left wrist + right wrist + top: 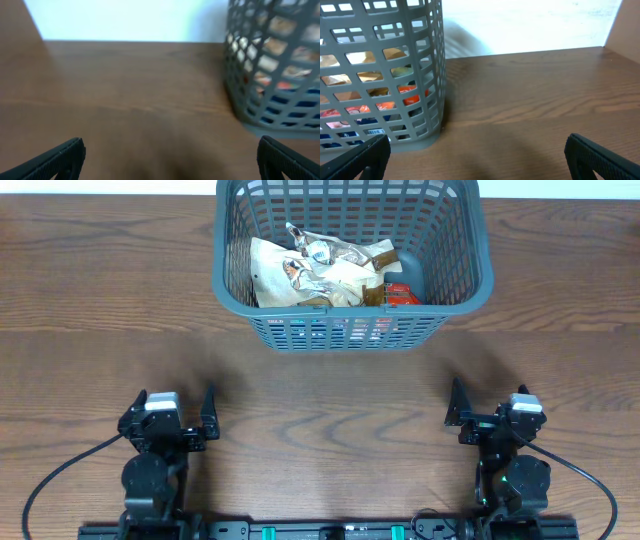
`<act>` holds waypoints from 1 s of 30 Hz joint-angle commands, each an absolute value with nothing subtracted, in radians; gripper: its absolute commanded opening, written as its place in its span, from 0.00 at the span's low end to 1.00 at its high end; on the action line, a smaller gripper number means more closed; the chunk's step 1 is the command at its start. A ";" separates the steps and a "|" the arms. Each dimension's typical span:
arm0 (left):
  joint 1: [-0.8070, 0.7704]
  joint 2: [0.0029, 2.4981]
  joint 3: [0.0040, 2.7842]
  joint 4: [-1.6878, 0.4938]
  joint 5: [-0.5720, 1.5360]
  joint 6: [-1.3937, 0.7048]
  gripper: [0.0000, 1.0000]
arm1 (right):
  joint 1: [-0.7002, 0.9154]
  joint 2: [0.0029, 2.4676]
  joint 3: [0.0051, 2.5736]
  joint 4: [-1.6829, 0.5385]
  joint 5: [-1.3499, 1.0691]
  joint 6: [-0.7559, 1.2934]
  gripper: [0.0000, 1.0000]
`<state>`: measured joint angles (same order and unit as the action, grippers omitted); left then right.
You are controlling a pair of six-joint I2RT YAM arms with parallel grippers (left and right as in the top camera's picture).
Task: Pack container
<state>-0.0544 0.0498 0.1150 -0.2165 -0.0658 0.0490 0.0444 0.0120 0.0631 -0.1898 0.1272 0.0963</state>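
The container, a dark grey lattice basket, stands at the back middle of the table. Inside lie several packets: crumpled pale wrappers and a red packet. The basket also shows in the left wrist view and in the right wrist view. My left gripper is open and empty near the front left, well short of the basket; its fingers frame bare table in the left wrist view. My right gripper is open and empty at the front right; it also shows in the right wrist view.
The wooden table stretches between the grippers and the basket. A pale wall runs behind the table's far edge. Black cables trail from both grippers at the front.
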 commanded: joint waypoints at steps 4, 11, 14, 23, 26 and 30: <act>-0.057 0.041 0.048 -0.165 -0.118 0.010 0.99 | 0.052 0.006 0.057 -0.189 0.124 0.108 0.99; -0.025 0.041 0.047 -0.162 -0.143 0.009 0.99 | 0.052 0.006 0.057 -0.189 0.124 0.108 0.99; -0.023 0.041 0.047 -0.162 -0.139 0.009 0.99 | 0.052 0.006 0.057 -0.189 0.124 0.108 0.99; -0.024 0.041 0.047 -0.167 0.003 0.051 0.99 | 0.052 0.006 0.057 -0.189 0.124 0.108 0.99; -0.027 0.041 0.047 -0.167 0.035 0.051 0.99 | 0.052 0.006 0.057 -0.189 0.124 0.108 0.99; -0.050 0.041 0.047 -0.167 0.038 0.051 0.99 | 0.052 0.006 0.057 -0.189 0.124 0.108 0.99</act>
